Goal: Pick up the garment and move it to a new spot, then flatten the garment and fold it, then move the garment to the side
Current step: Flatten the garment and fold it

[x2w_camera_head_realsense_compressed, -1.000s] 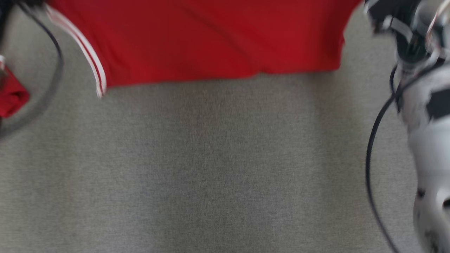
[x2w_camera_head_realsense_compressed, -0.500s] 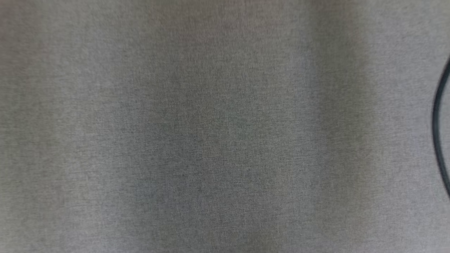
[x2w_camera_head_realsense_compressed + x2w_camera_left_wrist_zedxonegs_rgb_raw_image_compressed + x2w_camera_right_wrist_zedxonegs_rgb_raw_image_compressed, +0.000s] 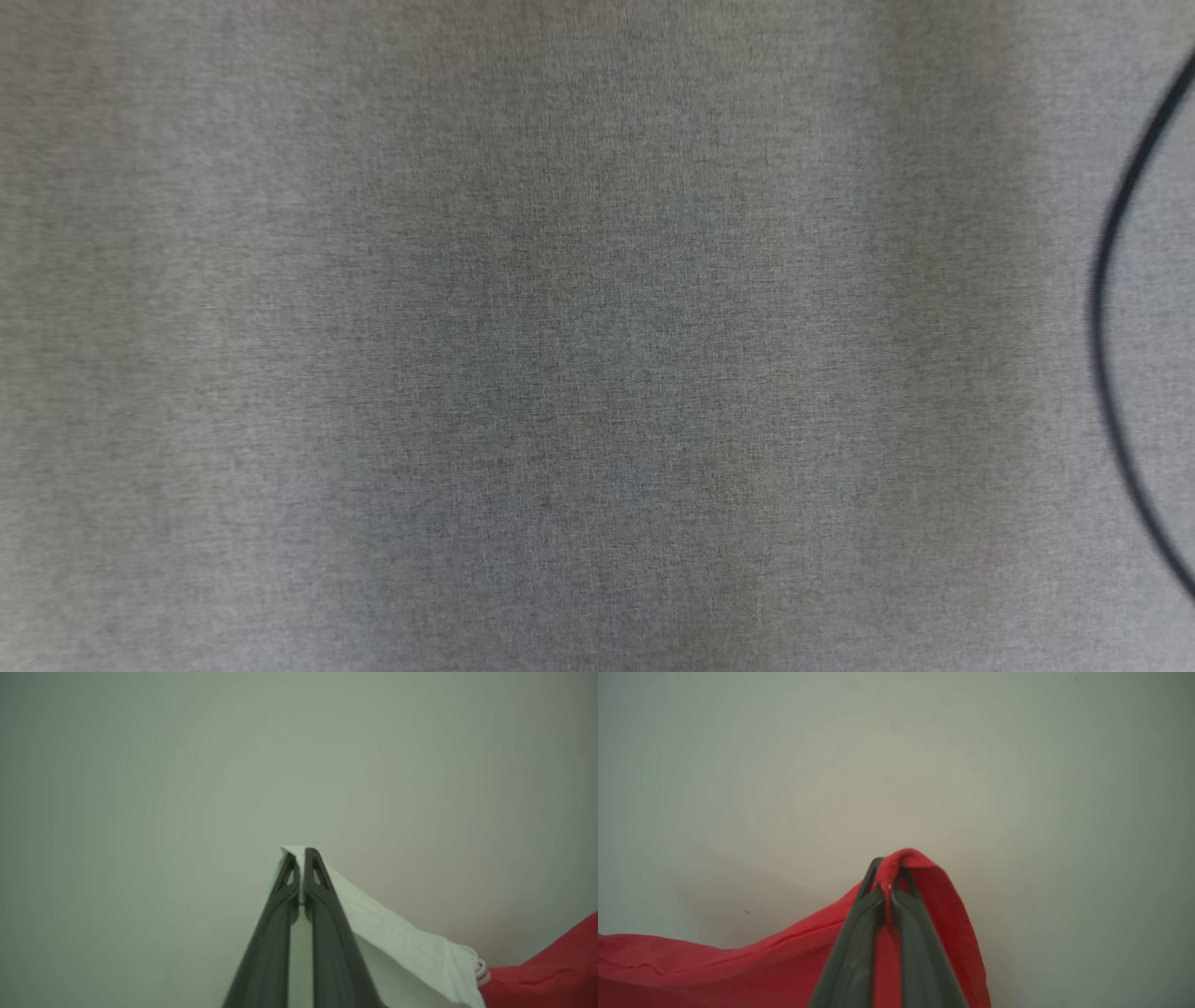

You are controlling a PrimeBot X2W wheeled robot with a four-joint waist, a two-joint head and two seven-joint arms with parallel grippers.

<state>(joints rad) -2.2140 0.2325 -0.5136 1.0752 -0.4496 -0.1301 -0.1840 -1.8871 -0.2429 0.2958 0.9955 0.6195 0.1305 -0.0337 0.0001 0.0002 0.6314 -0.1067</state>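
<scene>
Right wrist view: garment (image 3: pixel 714 970) edge gripped, open surface (image 3: pixel 896 742) ahead

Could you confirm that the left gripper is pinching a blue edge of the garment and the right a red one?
Not quite: the left wrist view shows the left gripper pinching a white edge of the garment, not blue. The right gripper does pinch a red one.

Red garment (image 3: pixel 691 970), white-trimmed; pinched at two edges, seemingly hanging.
</scene>
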